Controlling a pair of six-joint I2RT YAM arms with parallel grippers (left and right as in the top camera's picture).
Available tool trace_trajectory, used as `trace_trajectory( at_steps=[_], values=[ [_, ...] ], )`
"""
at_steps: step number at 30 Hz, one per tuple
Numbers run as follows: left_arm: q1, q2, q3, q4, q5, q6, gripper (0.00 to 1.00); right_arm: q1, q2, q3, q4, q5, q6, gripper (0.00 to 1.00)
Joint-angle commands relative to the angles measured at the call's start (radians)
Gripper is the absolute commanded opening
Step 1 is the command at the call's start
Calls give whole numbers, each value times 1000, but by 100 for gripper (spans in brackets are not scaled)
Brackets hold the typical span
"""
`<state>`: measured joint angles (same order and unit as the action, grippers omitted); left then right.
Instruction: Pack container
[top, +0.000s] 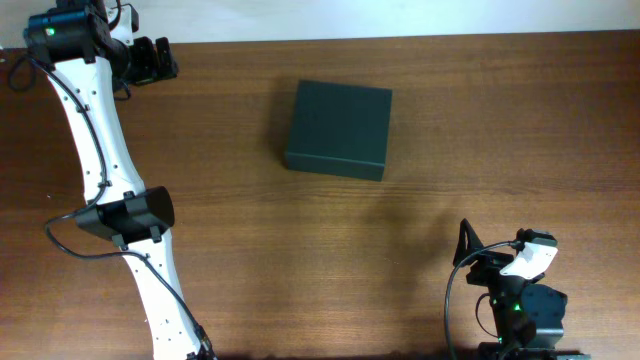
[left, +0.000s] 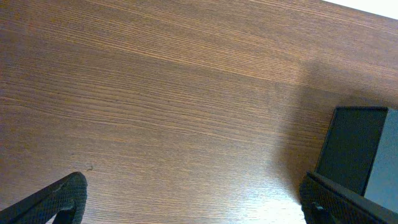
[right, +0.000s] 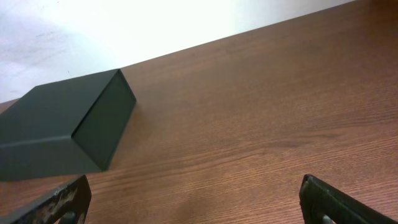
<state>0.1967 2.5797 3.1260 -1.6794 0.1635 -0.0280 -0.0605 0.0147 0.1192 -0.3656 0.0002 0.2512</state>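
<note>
The container is a dark green-black matte box lying closed on the wooden table, at the upper middle of the overhead view. It also shows at the right edge of the left wrist view and at the left of the right wrist view. My left gripper is at the table's far left corner, open and empty, with its fingertips wide apart. My right gripper is near the front right, open and empty, well short of the container.
The wooden table fills the views. A pale wall runs behind the table's far edge. The left arm stretches along the left side. The right arm's base sits at the front right.
</note>
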Motion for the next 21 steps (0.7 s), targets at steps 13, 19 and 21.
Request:
trace_trajectory(
  at_steps=[13,19,21],
  values=[
    [-24,-868,-788,6,-175,-2,99,-6,-11,-11,4,12,0,99],
    [-24,-1275,-1170,436,-238,-2,100,-6,-11,-11,4,12,0,99],
    [-24,-1422,-1328,614,-235,-3,100,-6,-11,-11,4,12,0,99]
  ],
)
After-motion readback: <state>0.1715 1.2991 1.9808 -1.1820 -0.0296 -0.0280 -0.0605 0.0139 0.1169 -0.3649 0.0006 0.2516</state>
